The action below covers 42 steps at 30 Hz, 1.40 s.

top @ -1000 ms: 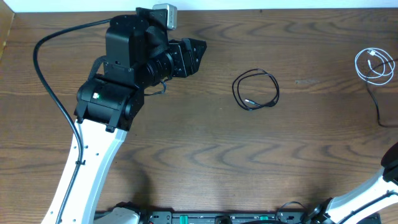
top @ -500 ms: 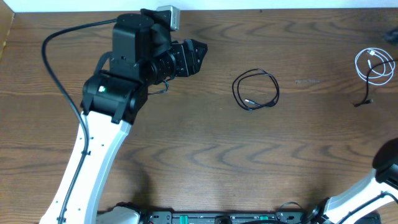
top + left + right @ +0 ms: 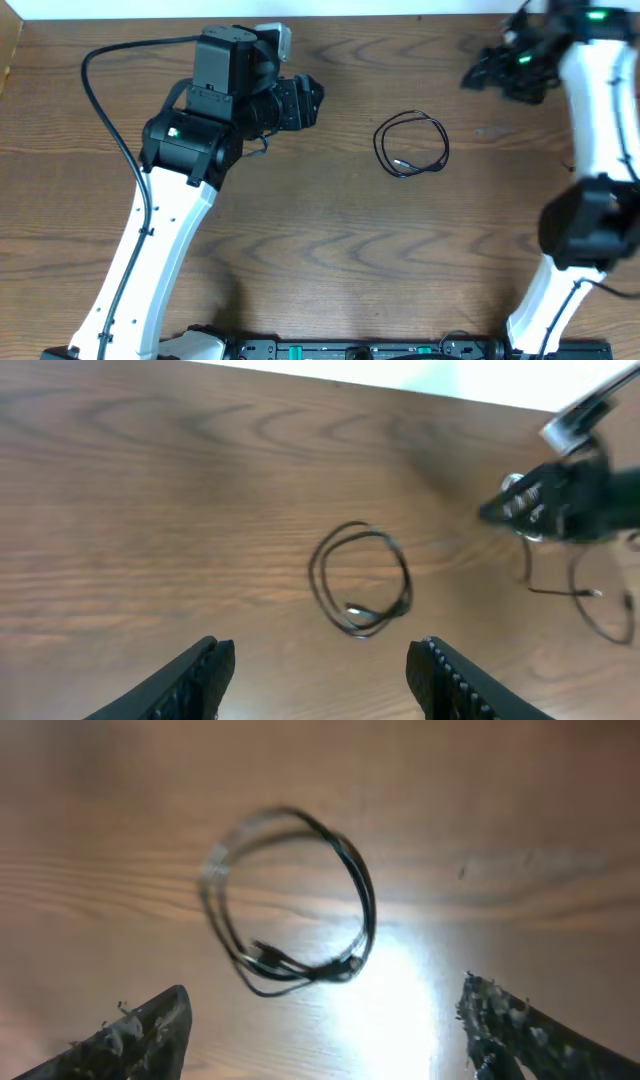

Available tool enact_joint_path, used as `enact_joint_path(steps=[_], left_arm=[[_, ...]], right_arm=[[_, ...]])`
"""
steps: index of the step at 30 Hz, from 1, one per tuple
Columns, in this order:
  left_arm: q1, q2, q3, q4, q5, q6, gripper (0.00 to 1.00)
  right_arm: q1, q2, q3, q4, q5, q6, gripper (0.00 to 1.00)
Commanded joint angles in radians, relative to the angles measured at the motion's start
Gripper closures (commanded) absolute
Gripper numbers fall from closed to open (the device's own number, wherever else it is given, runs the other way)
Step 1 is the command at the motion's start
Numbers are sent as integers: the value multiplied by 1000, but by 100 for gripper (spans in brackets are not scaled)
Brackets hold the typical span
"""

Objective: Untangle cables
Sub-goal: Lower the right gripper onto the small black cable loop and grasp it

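Note:
The black cable [image 3: 411,145] lies coiled in a small loop on the wooden table, between the two arms. It shows in the left wrist view [image 3: 360,580] and, blurred, in the right wrist view [image 3: 290,900]. My left gripper [image 3: 315,100] is open and empty, left of the coil and pointing at it; in its own view [image 3: 320,685] the coil lies ahead of the jaws. My right gripper [image 3: 472,76] is open and empty, up and to the right of the coil; in its own view [image 3: 320,1040] the coil lies ahead. The white cable is hidden under the right arm in the overhead view.
The right arm's white link [image 3: 600,90] runs down the right side of the table. The left arm [image 3: 170,200] crosses the left side, trailing a thick black wire [image 3: 100,110]. Thin dark cord loops [image 3: 590,605] lie at the far right. The table's back edge [image 3: 400,14] is near.
The right arm has swung up from the lower right corner to the top right, now covering the white cable. The left arm has shifted slightly right. The black coil has not moved.

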Motion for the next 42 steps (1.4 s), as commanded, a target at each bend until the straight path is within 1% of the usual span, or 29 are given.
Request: enact_joint_path(steps=[1,3,6,7,9,11,12,14,19,21,23,27,30,33,34,36,37,38,39,40,41,42], left_arm=[[34,0,4,-26,-49,21,39],[49,0,4,-39,-49,21,39],[67,0,4,-55,-49,21,39],[71,0,4,-58,-49,21,39],[76,0,4,-59,-49,21,39],[77,0,4,-58,-49,21,39],[76,0,4,-58,-49,21,39],[76,0,4,-58,-50,21,39],[76,0,4,-59,-49,21,39],[76,0,4,-60,-49,21,39],[76,0,4,-62,-49,21,39],[76,0,4,-62,-49,21,39],[76,0,4,-62,-49,21,39],[76,0,4,-62,-50,21,39],[76,0,4,-62,-49,21,39],[76,0,4,-62,-50,21,39],[76,0,4,-62,-50,21,39],[76,0,4,-62,-50,21,39],[76,0,4,-62,-50,21,39],[76,0,4,-62,-50,21,39],[76,0,4,-62,-50,21,39],[76,0,4,-62,-50,21,39]], right_arm=[[80,89,3,-50,191,136,22],[113,119,3,-78,215,176,22],[152,154,-2,-117,251,280,13],[164,166,-2,-129,257,312,13],[183,181,-2,-146,256,374,18],[206,189,-5,-159,257,449,27],[220,192,-9,-162,257,485,30],[243,198,-22,-162,257,561,33],[290,200,-108,-138,262,819,27],[296,200,-170,-112,280,946,25],[297,200,-216,-70,275,998,24],[299,200,-303,31,226,1004,25],[299,200,-339,73,229,1003,25],[299,200,-381,119,232,970,29],[299,200,-399,139,238,946,32],[301,200,-433,177,264,889,40],[302,200,-446,188,282,859,50],[301,200,-463,201,310,819,55],[300,200,-473,206,334,796,55],[299,200,-480,206,355,780,50],[298,200,-489,205,384,760,41],[298,200,-497,206,403,747,37]])
